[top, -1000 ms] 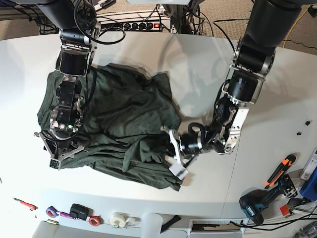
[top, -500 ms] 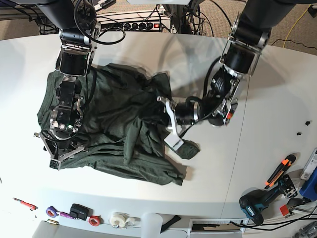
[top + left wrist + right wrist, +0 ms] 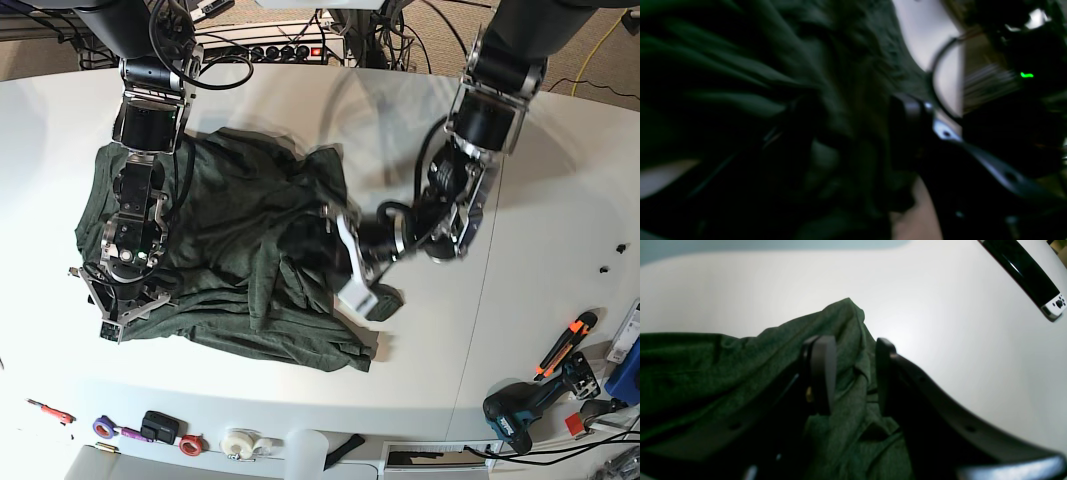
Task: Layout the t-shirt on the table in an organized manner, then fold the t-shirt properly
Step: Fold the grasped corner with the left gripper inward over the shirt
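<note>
The dark green t-shirt (image 3: 230, 220) lies crumpled on the left half of the white table (image 3: 400, 120). My left gripper (image 3: 352, 268) hovers at the shirt's right edge, blurred. In the left wrist view its fingers (image 3: 907, 123) stand wide apart, with loose green cloth (image 3: 723, 66) lying between and beyond them; left gripper (image 3: 853, 130) is open. My right gripper (image 3: 120, 305) hovers above the shirt's lower left corner. In the right wrist view the t-shirt (image 3: 846, 340) lies below and beyond the two dark fingers, which stand apart; the right gripper (image 3: 851, 373) is part open and holds nothing.
Tape rolls (image 3: 240, 443) and small tools line the front edge. A drill (image 3: 520, 412) and an orange-handled cutter (image 3: 568, 342) lie at the front right. A power strip (image 3: 290, 50) and cables sit behind the table. A black bar with a white end (image 3: 1023, 276) crosses the right wrist view.
My left arm carried the shirt's lower right part up and leftwards over the body, then its jaws opened. The right arm has stayed still.
</note>
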You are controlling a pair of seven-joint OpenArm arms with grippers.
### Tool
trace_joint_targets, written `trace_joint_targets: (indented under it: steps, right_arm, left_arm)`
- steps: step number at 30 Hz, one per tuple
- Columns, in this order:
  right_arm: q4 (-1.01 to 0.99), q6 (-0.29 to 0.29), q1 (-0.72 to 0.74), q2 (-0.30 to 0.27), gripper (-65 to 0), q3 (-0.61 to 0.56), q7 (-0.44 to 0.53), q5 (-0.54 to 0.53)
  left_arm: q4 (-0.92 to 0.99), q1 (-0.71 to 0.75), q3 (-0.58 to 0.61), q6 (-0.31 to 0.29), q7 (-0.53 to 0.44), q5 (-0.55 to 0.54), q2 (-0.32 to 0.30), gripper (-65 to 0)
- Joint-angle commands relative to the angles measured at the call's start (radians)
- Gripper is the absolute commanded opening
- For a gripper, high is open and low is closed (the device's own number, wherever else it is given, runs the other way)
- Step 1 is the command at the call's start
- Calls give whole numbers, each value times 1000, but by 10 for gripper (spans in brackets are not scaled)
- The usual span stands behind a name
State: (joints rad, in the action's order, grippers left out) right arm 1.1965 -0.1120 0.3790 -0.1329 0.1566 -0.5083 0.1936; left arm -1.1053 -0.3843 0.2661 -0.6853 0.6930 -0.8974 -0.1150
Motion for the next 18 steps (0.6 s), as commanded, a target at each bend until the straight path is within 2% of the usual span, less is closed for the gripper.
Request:
trace_joint_targets:
  steps: [1,10,13,18]
  right_arm:
    - [19,-9,28,-11,-446,2,31,9]
    - [19,-9,28,-11,-446,1,31,9]
    - [19,-9,28,-11,-446,1,30,9]
    - [19,-9,28,-11,-446,1,29,9]
  left_arm:
    - [-18,-40,-4,-13,-32,12,5,-344]
    - [-16,-138,0,195,-109,352,88,-344]
    - [8,-170,0,243,-129,402,117,-344]
    - [122,-226,0,268,-144,438,143,-344]
